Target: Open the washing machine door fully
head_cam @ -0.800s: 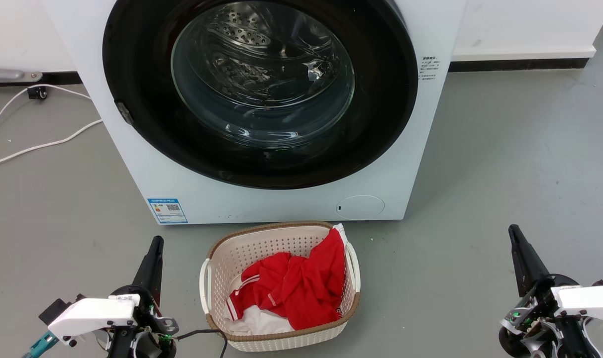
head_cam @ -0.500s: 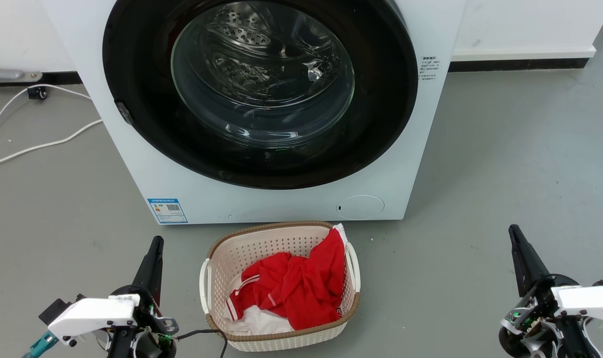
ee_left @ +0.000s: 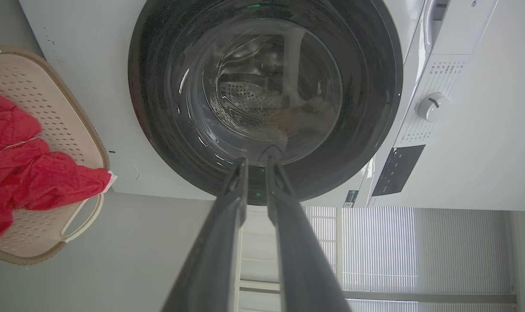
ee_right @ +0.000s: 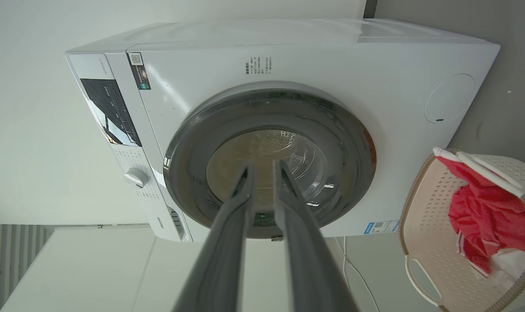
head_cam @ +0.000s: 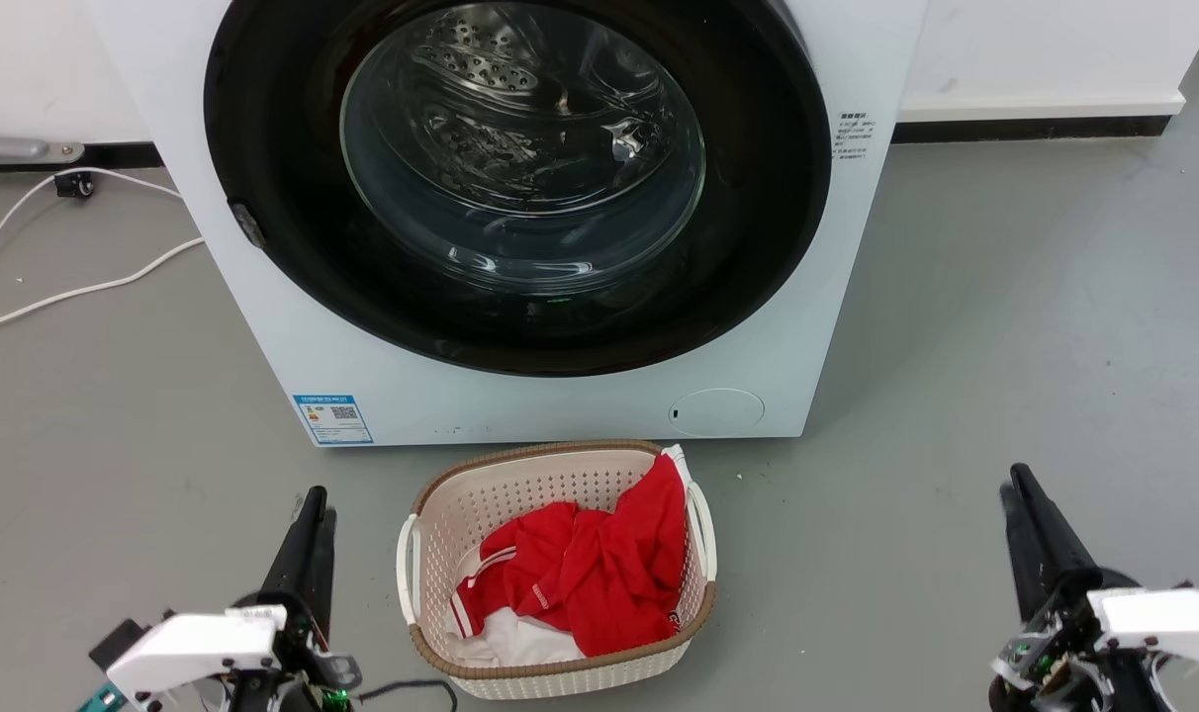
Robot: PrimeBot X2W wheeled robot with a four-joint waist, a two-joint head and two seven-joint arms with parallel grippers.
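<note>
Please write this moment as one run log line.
large round black-rimmed glass washing machine door: shut | left gripper: open, empty, apart from door | right gripper: open, empty, apart from door

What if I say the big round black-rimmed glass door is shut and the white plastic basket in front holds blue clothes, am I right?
Not quite: the clothes in the white plastic basket are red, with some white, not blue, as the head view shows. The round black-rimmed glass door is shut.

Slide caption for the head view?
Closed washing machine door, laundry basket of red clothes in front, left gripper and right gripper low at either side, slightly open, empty.
</note>
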